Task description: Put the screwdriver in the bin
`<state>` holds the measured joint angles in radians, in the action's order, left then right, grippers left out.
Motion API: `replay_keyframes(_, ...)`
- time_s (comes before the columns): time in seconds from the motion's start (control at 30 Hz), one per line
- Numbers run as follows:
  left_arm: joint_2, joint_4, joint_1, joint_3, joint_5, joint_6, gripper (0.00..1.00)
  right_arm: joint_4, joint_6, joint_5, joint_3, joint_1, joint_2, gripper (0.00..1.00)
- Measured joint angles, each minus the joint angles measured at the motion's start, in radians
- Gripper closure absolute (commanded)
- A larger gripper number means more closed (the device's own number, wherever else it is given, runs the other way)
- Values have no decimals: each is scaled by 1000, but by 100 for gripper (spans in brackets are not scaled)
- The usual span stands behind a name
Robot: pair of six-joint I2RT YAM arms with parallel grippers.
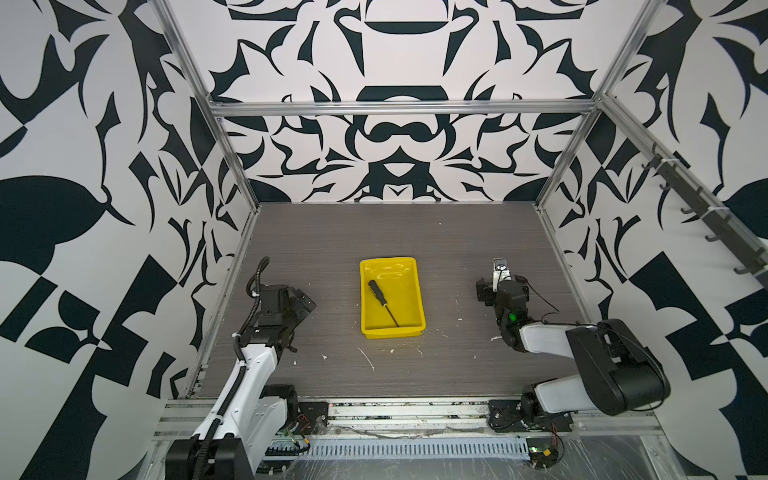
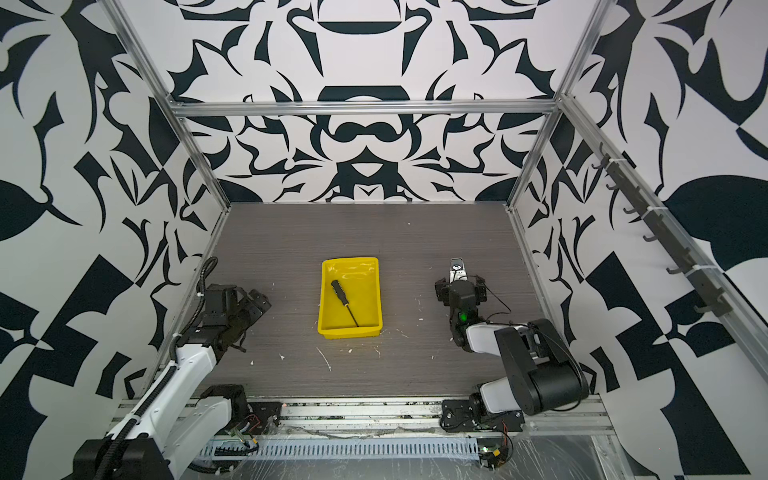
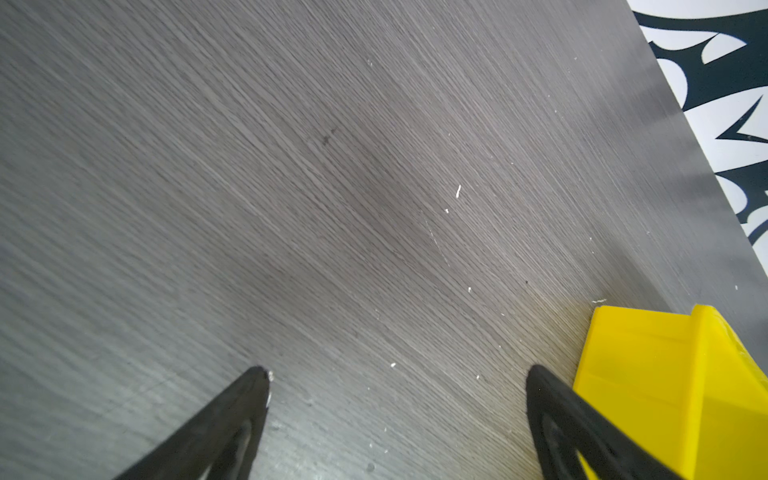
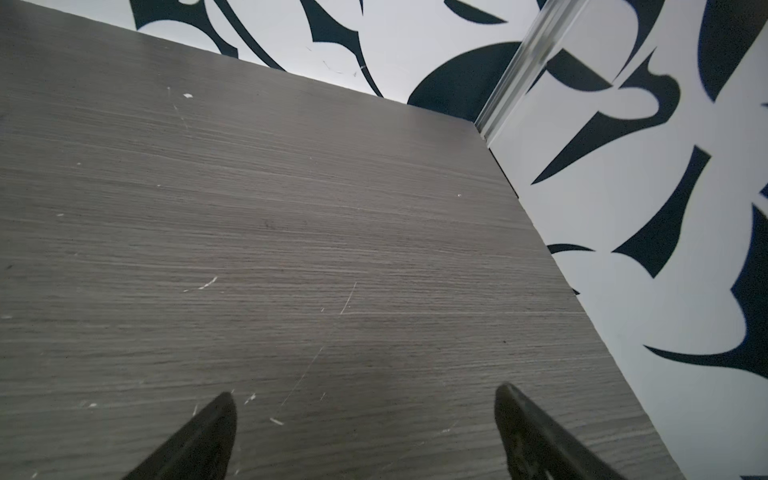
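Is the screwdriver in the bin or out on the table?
In: the screwdriver lies diagonally on the floor of the yellow bin.

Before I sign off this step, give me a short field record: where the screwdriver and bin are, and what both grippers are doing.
screwdriver: lying diagonally inside the bin, handle toward the far end
bin: on the table, between the two arms
left gripper: open, empty, beside the bin and apart from it
right gripper: open, empty, over bare table
task state: looks done
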<state>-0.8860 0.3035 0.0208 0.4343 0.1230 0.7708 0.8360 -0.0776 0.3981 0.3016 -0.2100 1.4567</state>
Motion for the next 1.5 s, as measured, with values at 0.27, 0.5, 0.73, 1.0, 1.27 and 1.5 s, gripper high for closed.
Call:
replay_keyframes(0.27,-6,-9,0,0,-9,3,1,124,33,10,0,26,132,0)
replay_keyframes(0.5,-6,-100,0,-26,-37,-13,1,133,39,10,0,26,128,0)
replay_keyframes(0.73,-5,-203,0,13,-24,-163,1,134,45,10,0,26,128,0)
replay_keyframes(1.0,-160,-542,0,2,223,-490,1,134,45,10,0,26,128,0)
replay_keyframes(1.27,-406,-806,-1,-91,212,-633,1,134,45,10,0,26,128,0)
replay_keyframes(1.5,-519,-919,-23,-25,238,-647,1,134,45,10,0,26,128,0)
